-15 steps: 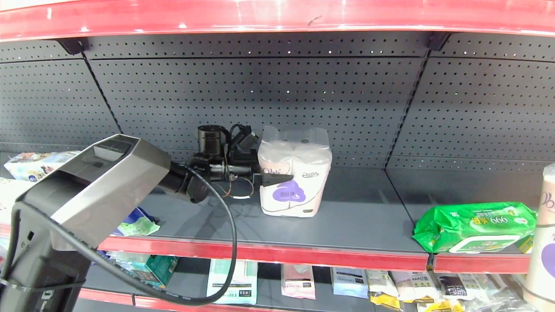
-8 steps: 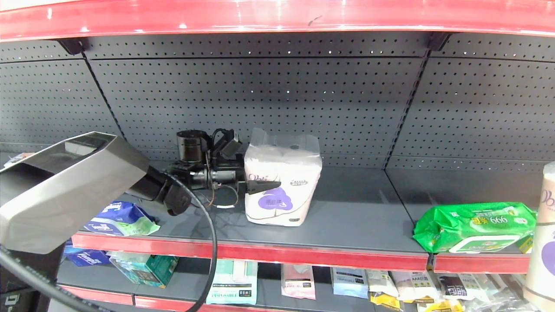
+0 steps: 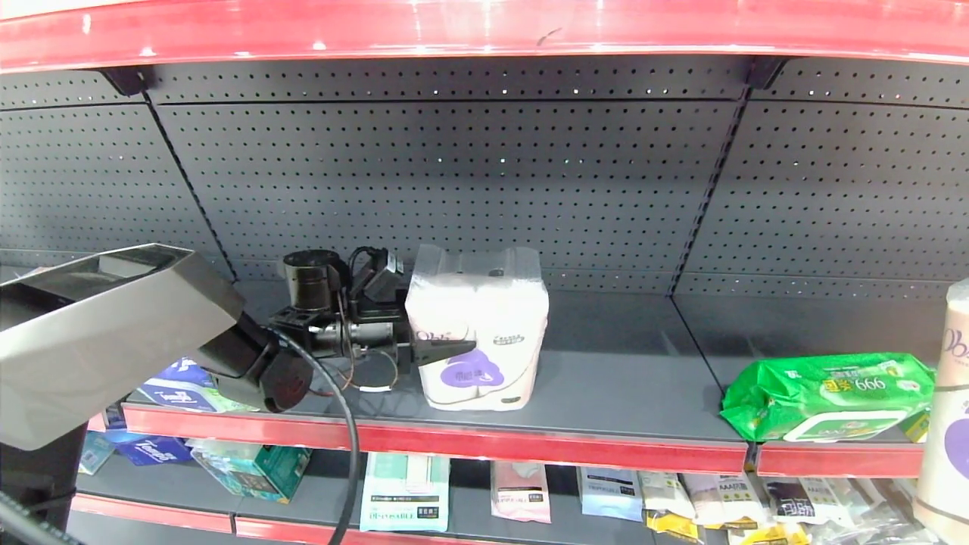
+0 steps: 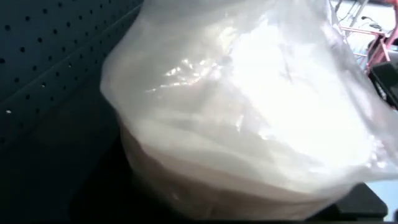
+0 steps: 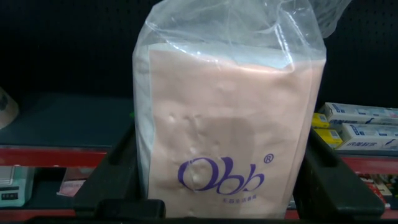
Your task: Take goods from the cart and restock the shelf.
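Centrally, roll pack (image 3: 484,325) upright over the near part of the shelf (image 3: 621,378), left of middle, clamped across its near and far sides by the left gripper (image 3: 462,337); contact with the board not discernible. Close up, same pack beside the pegboard (image 4: 37,56). At far right, nearer than the shelf, second pack (image 3: 950,409), upright, gripped by the right gripper (image 5: 222,134), with one of its fingers (image 5: 112,168) against each side. In the shelf's right bay, well apart from the central pack, green wipes (image 3: 829,393) lying flat. Below, a lower tier with assorted packets (image 3: 405,492).
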Robot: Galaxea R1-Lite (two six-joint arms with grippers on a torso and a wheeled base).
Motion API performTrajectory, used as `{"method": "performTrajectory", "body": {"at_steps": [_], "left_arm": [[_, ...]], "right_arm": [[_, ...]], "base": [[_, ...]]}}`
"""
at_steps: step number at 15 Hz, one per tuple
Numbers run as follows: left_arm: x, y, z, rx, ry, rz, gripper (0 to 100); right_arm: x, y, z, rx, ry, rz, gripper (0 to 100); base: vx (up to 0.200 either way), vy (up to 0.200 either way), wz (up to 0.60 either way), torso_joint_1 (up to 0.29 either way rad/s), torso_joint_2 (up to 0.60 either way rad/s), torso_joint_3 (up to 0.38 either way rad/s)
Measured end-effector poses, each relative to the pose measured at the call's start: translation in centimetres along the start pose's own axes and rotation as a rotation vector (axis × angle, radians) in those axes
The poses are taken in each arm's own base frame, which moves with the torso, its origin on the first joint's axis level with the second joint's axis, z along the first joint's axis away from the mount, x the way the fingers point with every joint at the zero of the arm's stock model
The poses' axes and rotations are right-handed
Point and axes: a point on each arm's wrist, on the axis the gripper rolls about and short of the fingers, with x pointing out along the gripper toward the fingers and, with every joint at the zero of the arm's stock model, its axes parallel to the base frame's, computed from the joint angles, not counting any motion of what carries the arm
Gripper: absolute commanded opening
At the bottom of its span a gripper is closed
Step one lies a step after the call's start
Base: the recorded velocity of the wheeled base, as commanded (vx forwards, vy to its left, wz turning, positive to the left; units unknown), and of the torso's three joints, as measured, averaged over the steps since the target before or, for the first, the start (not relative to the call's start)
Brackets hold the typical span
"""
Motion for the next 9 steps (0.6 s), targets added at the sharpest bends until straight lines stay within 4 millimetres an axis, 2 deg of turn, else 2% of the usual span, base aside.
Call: {"method": "performTrajectory", "body": {"at_steps": [9], "left_arm": [[-1.8, -1.5, -0.2, -0.02, -0.001, -0.021, 0]], "right_arm": [[0.0, 0.0, 0.0, 0.0, 0.001, -0.001, 0]], "base": [[0.0, 0.0, 0.0, 0.0, 0.0, 0.0]]}}
